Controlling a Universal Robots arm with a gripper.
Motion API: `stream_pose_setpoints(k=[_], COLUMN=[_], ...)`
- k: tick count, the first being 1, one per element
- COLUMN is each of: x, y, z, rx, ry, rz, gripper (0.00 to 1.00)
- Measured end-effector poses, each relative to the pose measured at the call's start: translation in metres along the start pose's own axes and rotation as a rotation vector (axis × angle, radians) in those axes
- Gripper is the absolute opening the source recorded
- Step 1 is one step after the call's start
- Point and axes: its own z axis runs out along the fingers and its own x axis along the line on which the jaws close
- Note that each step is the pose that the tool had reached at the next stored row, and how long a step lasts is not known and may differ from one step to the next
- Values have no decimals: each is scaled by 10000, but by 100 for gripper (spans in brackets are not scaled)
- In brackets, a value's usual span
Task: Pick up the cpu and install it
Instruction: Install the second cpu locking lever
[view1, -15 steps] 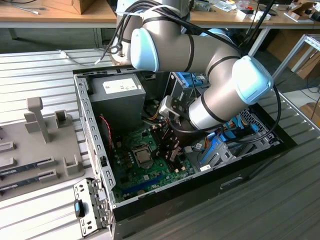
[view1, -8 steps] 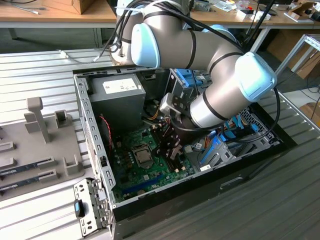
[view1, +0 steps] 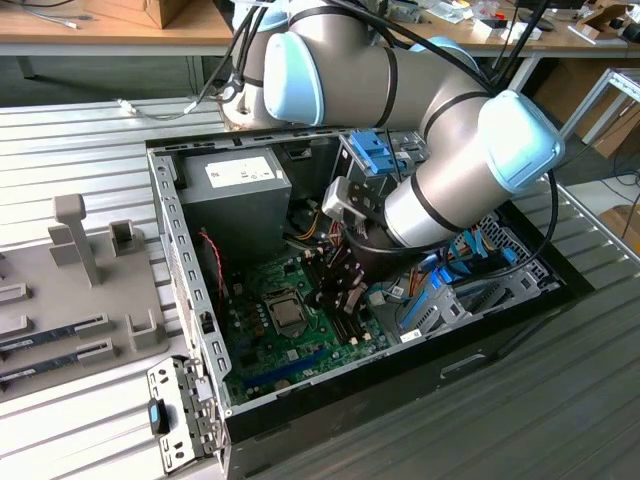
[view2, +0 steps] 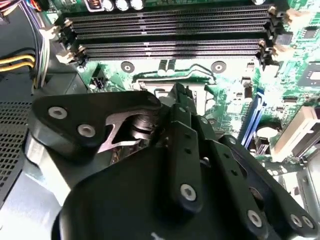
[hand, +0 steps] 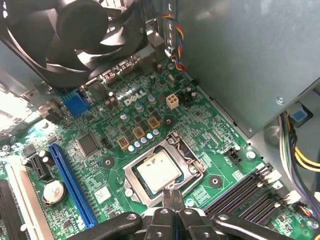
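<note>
One arm reaches into the open case, exterior view; gripper low over the motherboard, cpu seated in its socket just beside it. Second wrist view: gripper over the socket, memory slots beyond. First wrist view: fingertips pressed together, holding nothing, at the edge of the cpu; fan behind.

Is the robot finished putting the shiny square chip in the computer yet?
Nearly. The cpu already lies flat in its socket on the motherboard. The end effector sits right at the socket's edge, fingertips together, holding nothing. Whether the socket's latch is locked down cannot be told.
</note>
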Motion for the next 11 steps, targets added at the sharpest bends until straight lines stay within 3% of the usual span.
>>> stream_pose_setpoints(k=[7, 11], x=[-82, -137], y=[22, 64], z=[0, -2], rx=[-253, -332], ry=[-261, -341], rz=[-139, -200], gripper=[11, 11])
